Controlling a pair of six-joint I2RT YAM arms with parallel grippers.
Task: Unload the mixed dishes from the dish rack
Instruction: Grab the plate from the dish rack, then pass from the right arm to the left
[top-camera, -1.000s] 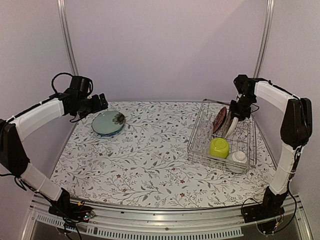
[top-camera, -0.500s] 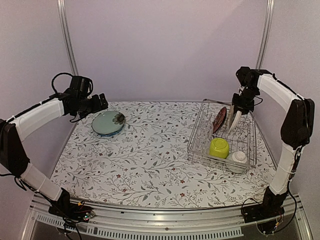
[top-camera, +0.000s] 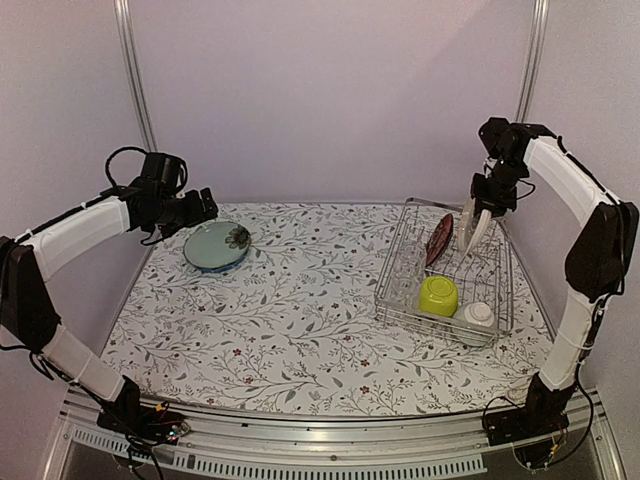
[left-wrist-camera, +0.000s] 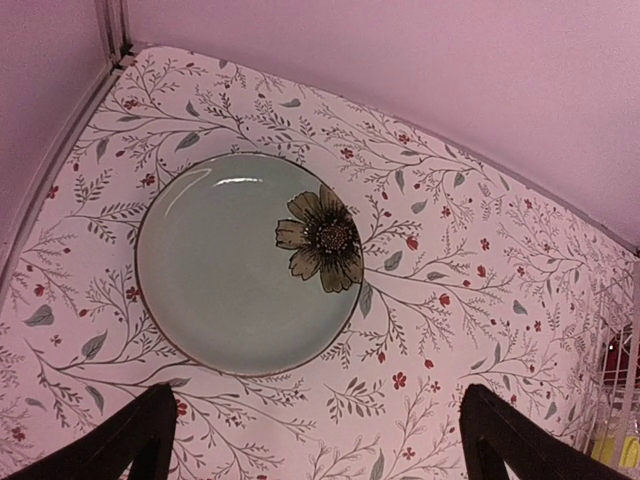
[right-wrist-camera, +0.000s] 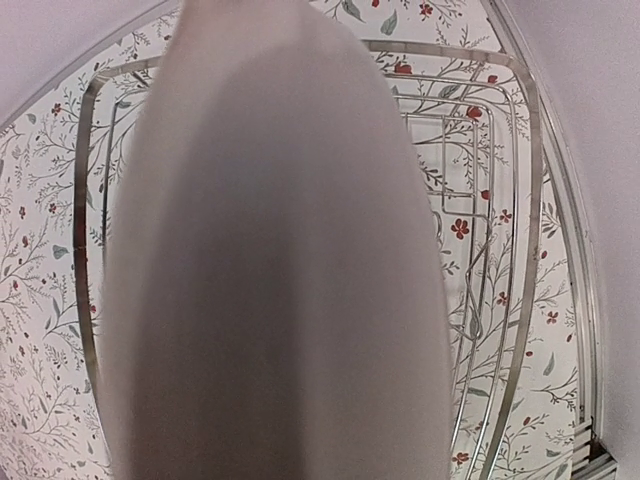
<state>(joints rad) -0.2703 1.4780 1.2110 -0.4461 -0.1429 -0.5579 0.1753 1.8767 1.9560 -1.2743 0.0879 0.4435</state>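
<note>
Right gripper (top-camera: 485, 206): you clamp grey ringed plate (top-camera: 471, 230) over dish rack (top-camera: 392, 285), right of frame.
Left gripper (top-camera: 203, 207): fingers apart over pale blue-green plate (top-camera: 215, 247).

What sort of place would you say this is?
Likely a robot bench staged as a kitchen: bare walls, floral tablecloth, and a dish rack, with the right tool holding a plate above it.

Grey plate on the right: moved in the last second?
Yes: the grey ringed plate was lifted upward by the right gripper, relative to the dish rack.
</note>
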